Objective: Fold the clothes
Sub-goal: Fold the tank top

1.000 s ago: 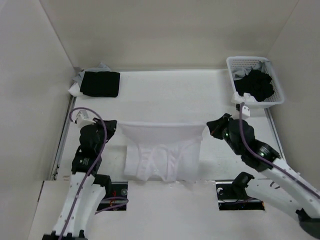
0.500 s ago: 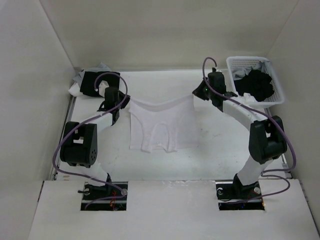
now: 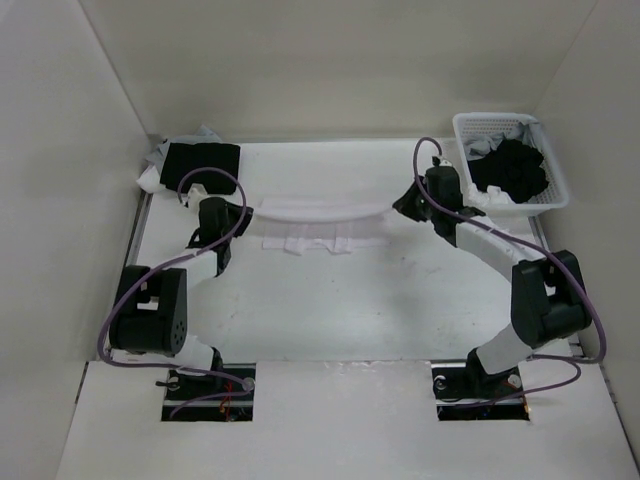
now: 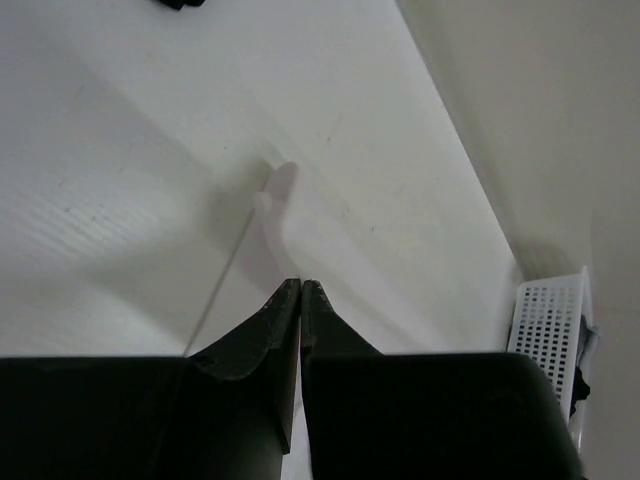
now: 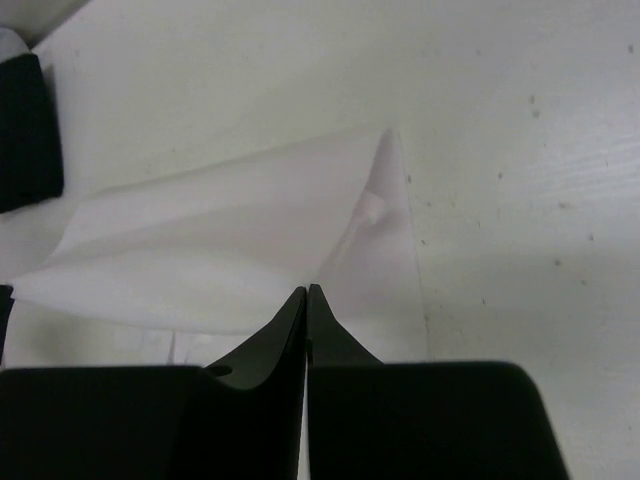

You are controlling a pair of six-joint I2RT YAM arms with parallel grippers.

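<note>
**Q:** What do the wrist cameras show that the overhead camera misses?

**A:** The grip itself. In the left wrist view, the left gripper [image 4: 300, 285] has its two dark fingers pressed tip to tip, and a thin strip of the white garment [image 4: 285, 215] runs out from between them. In the right wrist view, the right gripper [image 5: 307, 290] is clenched the same way on a corner of the cloth, which fans out to the left in a broad smooth sheet. From overhead, both pinches are too small to make out.

**Q:** And what does the overhead camera add?

**A:** The whole layout. At the near edge of the table [image 3: 330, 300] both arms rise from their bases. The left arm [image 3: 150, 310] bends its elbow outward to the left, and the right arm [image 3: 545, 295] bends outward to the right. Their forearms then angle inward and away. The garment is strung between the two grippers as a slightly sagging band in the far half of the table. Its lower part lies in small ripples on the surface just nearer than that band.

**Q:** Any containers?

**A:** One — a white lattice basket [image 3: 555, 200] in the far right corner, holding crumpled black clothes [image 3: 510, 165]. In the far left corner a folded black garment [image 3: 200, 168] lies on some pale cloth [image 3: 150, 178]. It is well apart from the white garment.
</note>
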